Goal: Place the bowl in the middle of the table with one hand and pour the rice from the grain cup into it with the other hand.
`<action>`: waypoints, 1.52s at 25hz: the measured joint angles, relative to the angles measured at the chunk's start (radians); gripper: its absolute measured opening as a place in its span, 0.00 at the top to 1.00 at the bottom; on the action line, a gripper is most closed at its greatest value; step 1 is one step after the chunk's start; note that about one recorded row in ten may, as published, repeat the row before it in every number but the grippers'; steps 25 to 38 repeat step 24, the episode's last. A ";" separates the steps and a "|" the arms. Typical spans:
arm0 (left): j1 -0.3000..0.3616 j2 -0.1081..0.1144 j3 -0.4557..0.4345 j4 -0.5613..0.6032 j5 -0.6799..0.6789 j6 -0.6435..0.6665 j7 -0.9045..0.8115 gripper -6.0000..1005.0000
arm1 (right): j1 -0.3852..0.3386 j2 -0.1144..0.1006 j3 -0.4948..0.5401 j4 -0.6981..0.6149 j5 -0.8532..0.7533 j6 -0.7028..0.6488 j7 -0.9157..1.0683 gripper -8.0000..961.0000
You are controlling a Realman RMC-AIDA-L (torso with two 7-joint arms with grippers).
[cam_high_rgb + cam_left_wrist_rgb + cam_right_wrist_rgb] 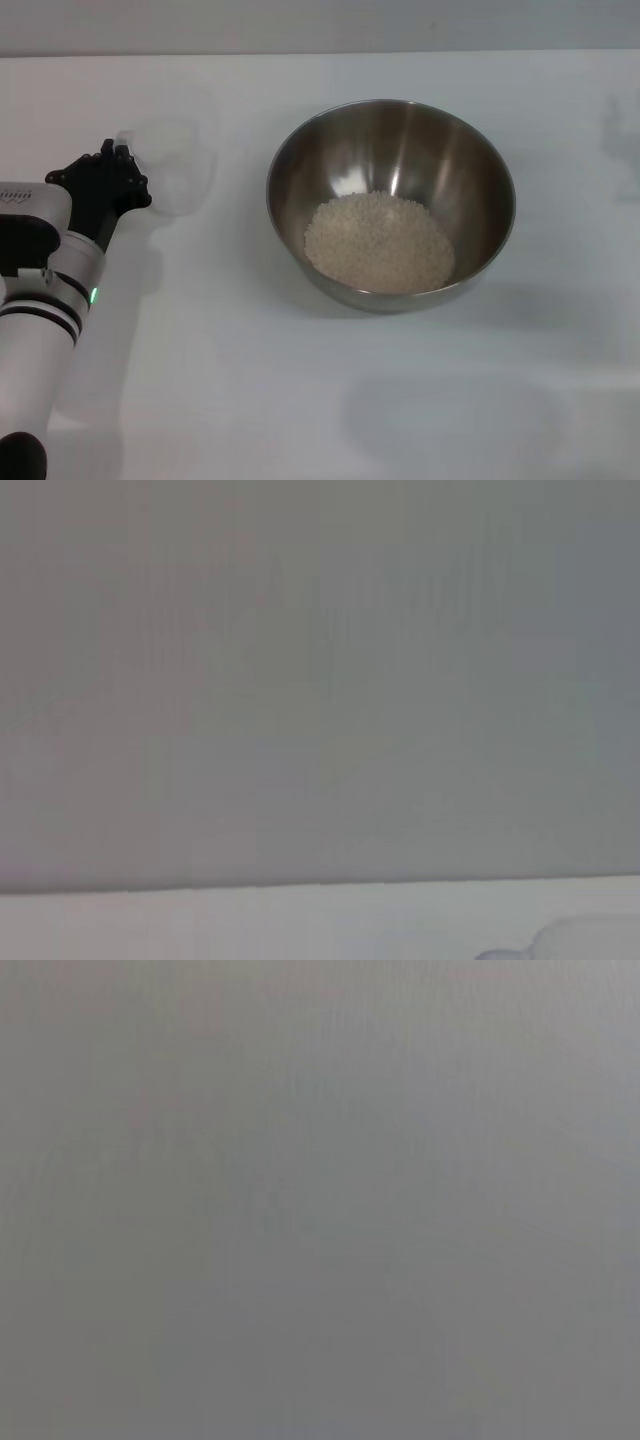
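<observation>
From my remote station, the head view shows the left arm at the left edge of the counter [250,380]. Its white forearm carries black bands and a small green light. A faint marking shows on the grey wrist housing, but I cannot read it. No other label or writing is legible anywhere.

The left claw [105,180] is a black multi-fingered hand. It sits at the near-left side of the grain cup [178,165], with the fingertips [120,152] touching or just beside the cup wall. I cannot tell whether the fingers are closed on the cup or merely resting against it. The cup stands upright on the counter, and its translucent body looks empty.

To the right of the cup, clearly apart from it, the bowl [392,150] stands upright near the centre of the counter. The rice [379,243] lies as a heap in the bottom of the bowl.

The right claw does not appear in the head view. The left wrist view shows a grey wall above a strip of the counter. The right wrist view shows only a plain grey field.
</observation>
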 joint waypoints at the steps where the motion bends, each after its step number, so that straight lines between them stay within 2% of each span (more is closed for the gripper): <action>1: 0.000 0.001 0.000 0.005 0.000 -0.003 -0.019 0.96 | -0.001 0.000 0.000 0.000 0.000 0.000 0.000 0.63; 2: 0.002 0.003 0.001 0.013 0.003 -0.002 -0.053 0.95 | -0.002 0.000 0.000 0.000 0.000 0.000 0.000 0.63; 8: 0.009 0.006 0.005 0.022 0.007 0.008 -0.095 0.76 | -0.004 0.000 0.000 -0.001 0.000 -0.001 0.000 0.63; 13: 0.101 0.011 0.011 -0.017 0.099 0.071 -0.114 0.55 | -0.002 0.000 0.000 0.000 0.000 -0.002 0.000 0.63; 16: 0.143 0.012 0.011 -0.037 0.144 0.113 -0.116 0.55 | 0.003 -0.001 0.002 0.010 0.000 -0.002 -0.001 0.63; 20: 0.207 0.007 0.011 -0.019 0.242 0.297 -0.175 0.55 | 0.001 -0.001 0.007 0.021 0.007 0.001 -0.002 0.63; 24: 0.223 0.003 0.023 0.053 0.283 0.486 -0.267 0.55 | -0.004 0.009 0.024 0.063 0.010 0.013 0.031 0.63; 38: 0.223 0.003 0.023 0.053 0.283 0.486 -0.267 0.55 | -0.004 0.009 0.024 0.063 0.010 0.013 0.031 0.63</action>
